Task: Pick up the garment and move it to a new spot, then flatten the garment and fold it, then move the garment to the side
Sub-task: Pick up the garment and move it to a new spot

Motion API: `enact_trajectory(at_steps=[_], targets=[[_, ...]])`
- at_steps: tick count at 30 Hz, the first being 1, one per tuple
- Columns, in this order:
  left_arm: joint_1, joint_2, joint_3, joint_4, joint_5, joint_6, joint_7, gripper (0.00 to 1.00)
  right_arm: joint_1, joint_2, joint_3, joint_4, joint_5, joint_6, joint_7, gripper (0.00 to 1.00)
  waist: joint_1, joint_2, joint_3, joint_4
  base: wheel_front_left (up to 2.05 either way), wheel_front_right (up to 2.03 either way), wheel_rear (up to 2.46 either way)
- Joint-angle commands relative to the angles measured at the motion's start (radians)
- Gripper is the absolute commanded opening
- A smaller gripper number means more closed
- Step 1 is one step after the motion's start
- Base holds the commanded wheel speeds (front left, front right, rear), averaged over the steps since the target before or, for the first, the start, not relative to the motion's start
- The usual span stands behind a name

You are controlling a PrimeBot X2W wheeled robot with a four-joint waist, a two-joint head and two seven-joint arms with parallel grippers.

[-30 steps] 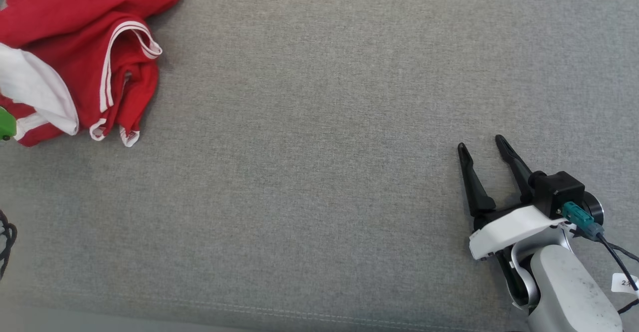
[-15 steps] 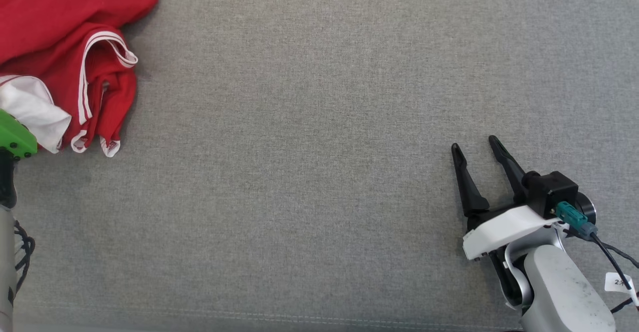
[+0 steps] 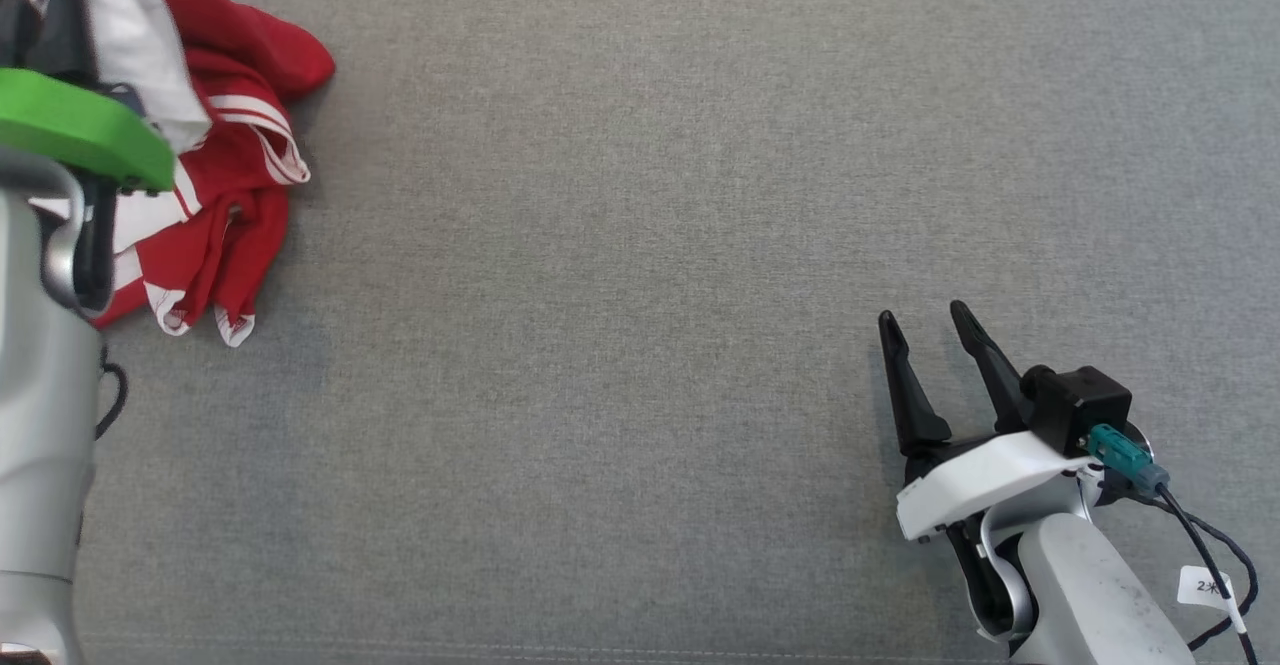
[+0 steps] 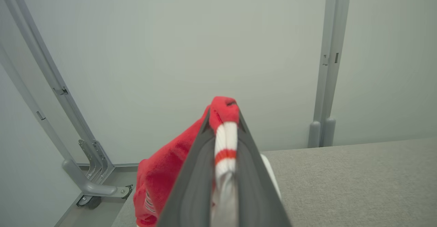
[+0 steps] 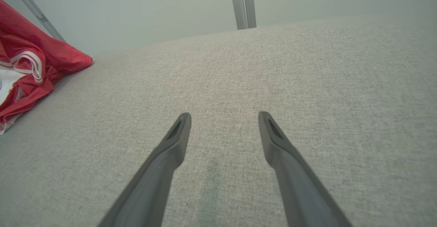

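Since a second ago your left arm has come up the left edge of the head view, and the garment (image 3: 228, 245), which lay loosely heaped, is now bunched beneath it with its white panel drawn upward. It is red with white stripes and a white panel, crumpled at the far left of the grey fabric surface (image 3: 640, 345). The left gripper (image 4: 223, 113) is clamped tight on a white band with a red stripe, and a red fold pokes past the tips. Your right gripper (image 3: 922, 312) sits at the lower right, fingers spread with nothing between them. Between garment and right gripper you have wide bare fabric. A stitched seam (image 3: 600, 637) runs along the near edge. In the left wrist view the surface ends just beside the garment, above a metal frame leg (image 4: 85, 186). The green cover (image 3: 80, 130) on the left wrist and the picture's edges cut off part of the garment, so you cannot tell its full shape or how much is lifted
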Motion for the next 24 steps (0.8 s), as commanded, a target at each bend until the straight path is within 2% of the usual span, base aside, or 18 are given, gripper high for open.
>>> enact_trajectory(at_steps=[1,7,12,15,18,24], targets=[[-0.017,-0.022,-0.021,-0.044,-0.012,-0.004,-0.008,0.0,0.012,0.002,-0.003,0.002,0.007,0.0,-0.003,1.0,0.0,0.0,-0.026,-0.027,0.0,0.0,0.0],[0.005,-0.099,-0.136,-0.25,-0.061,-0.004,0.011,0.0,0.028,0.019,-0.008,0.007,0.021,0.0,-0.003,1.0,0.0,0.0,-0.049,-0.09,0.0,0.0,0.0],[0.04,-0.205,-0.208,-0.34,-0.089,-0.003,0.019,0.0,0.043,0.024,-0.013,0.008,0.033,0.0,-0.003,1.0,0.0,0.0,-0.056,-0.165,0.0,0.0,0.0],[0.054,-0.277,-0.253,-0.364,-0.097,-0.003,0.012,0.0,0.045,0.026,-0.013,0.009,0.033,0.0,-0.003,1.0,0.0,0.0,-0.057,-0.217,0.0,0.0,0.0],[0.058,-0.318,-0.297,-0.379,-0.102,-0.003,0.002,0.0,0.051,0.028,-0.025,0.007,0.038,0.0,-0.003,1.0,0.0,0.0,-0.056,-0.262,0.0,0.0,0.0],[0.106,-0.331,-0.342,-0.266,-0.087,0.013,-0.006,0.0,0.057,0.028,-0.029,0.002,0.055,0.0,-0.003,1.0,0.0,0.0,-0.049,-0.319,0.0,0.0,0.0]])
